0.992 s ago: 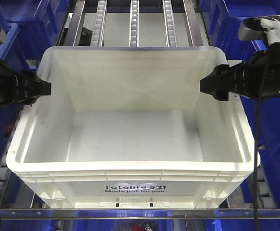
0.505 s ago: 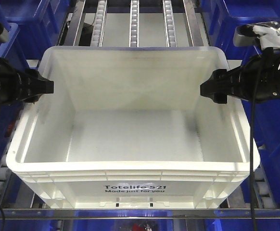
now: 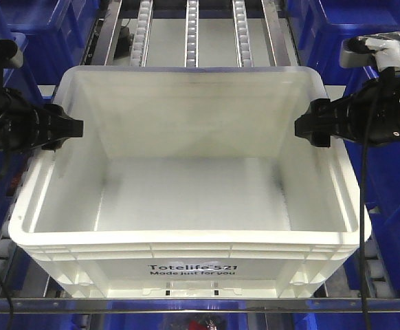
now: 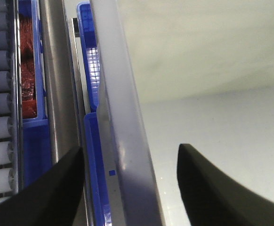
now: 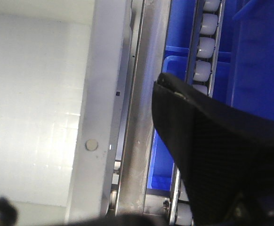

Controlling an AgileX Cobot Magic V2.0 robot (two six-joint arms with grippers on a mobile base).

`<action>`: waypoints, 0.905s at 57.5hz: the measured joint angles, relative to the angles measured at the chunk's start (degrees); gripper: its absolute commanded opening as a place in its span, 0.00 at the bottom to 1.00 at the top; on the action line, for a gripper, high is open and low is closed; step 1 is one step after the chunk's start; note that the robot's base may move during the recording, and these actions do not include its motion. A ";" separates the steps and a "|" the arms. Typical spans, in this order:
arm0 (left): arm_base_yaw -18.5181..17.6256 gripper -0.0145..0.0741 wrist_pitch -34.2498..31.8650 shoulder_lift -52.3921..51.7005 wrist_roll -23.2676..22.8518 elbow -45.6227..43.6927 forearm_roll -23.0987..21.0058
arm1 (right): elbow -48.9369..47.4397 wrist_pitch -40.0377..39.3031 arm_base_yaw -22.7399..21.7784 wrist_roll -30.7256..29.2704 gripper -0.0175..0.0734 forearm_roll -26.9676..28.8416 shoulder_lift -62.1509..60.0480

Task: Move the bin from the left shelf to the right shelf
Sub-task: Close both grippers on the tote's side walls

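Bin [image 3: 186,237], white and empty, is filling the middle of the front view. It is sitting on the roller rack [image 3: 192,31], whose wheel lanes are running up to the top edge, with its "Totelife" print facing the bottom edge. Blue totes [image 3: 42,31] are flanking it on both sides. Left gripper [image 3: 76,127] is straddling the rim at frame left, fingers [image 4: 57,188] parted and clear of it. Right gripper [image 3: 302,128] is straddling the rim at frame right, likewise spread, clasping nothing.
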 measured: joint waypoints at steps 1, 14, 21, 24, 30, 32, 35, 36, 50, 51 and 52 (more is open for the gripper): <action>0.00 0.64 -0.10 0.00 0.00 0.00 0.00 | 0.00 0.03 0.00 0.00 0.85 0.00 0.14; 0.00 0.64 -0.85 1.84 0.00 -0.05 0.00 | 0.00 -0.21 0.00 0.44 0.85 -0.07 2.37; 0.00 0.64 -0.85 2.87 0.00 -0.05 -0.37 | 0.00 -0.31 0.00 0.43 0.85 -0.07 2.98; 0.00 0.64 -0.91 3.20 0.00 -0.05 -0.43 | 0.00 -0.36 0.00 0.43 0.85 -0.07 3.17; 0.00 0.64 -0.91 3.46 0.00 -0.28 -0.80 | 0.00 -0.36 0.00 0.43 0.85 -0.07 3.56; 0.00 0.64 -0.91 3.57 0.00 -0.39 -0.83 | 0.00 -0.36 0.00 0.43 0.85 -0.07 3.75; 0.00 0.64 -0.91 3.86 0.00 -0.53 -0.88 | 0.00 -0.36 0.00 0.50 0.85 -0.07 3.97; 0.00 0.64 -0.98 3.84 0.00 -0.53 -0.89 | 0.00 -0.36 0.00 0.49 0.84 -0.07 4.10; 0.06 0.64 -1.28 3.91 0.00 -0.53 -1.01 | 0.00 -0.18 0.00 0.56 0.83 -0.07 5.94; 0.06 0.64 -1.28 3.91 0.00 -0.53 -1.01 | 0.00 -0.18 0.00 0.56 0.83 -0.07 5.94; 0.06 0.64 -1.33 3.91 0.00 -0.53 -1.01 | 0.00 -0.18 0.00 0.56 0.83 -0.07 5.94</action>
